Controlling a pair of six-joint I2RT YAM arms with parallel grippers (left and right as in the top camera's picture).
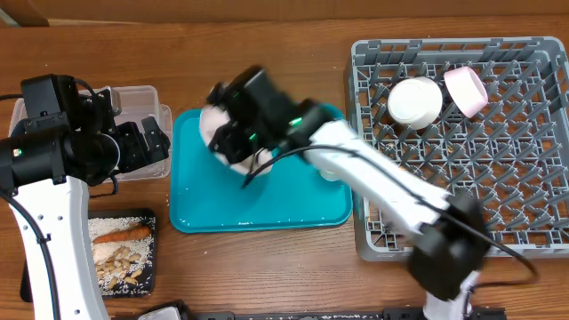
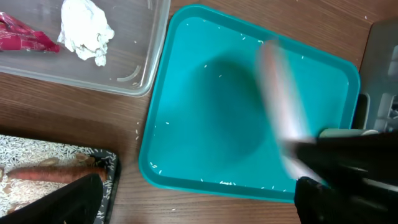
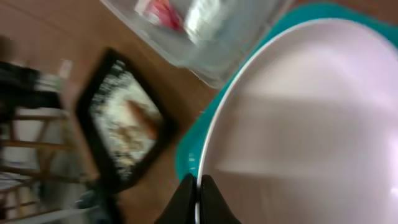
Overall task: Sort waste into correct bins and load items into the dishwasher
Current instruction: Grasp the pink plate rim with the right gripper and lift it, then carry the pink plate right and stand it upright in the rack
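While a white bowl (image 1: 414, 100) and pink cup (image 1: 466, 89) sit in the grey rack (image 1: 526, 197), right gripper (image 3: 198, 196) clamps a pale pink plate (image 3: 298, 124), not loaded yet.

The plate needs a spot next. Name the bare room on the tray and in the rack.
The rack is bare in front of the bowl and cup. The tray is free along its front half; its back left is crowded by the right gripper holding the plate.

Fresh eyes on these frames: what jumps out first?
The right gripper pinches the rim of a pale pink round plate above the teal plastic tray at centre. On the right, a grey plastic dish rack holds a white bowl and pink cup.
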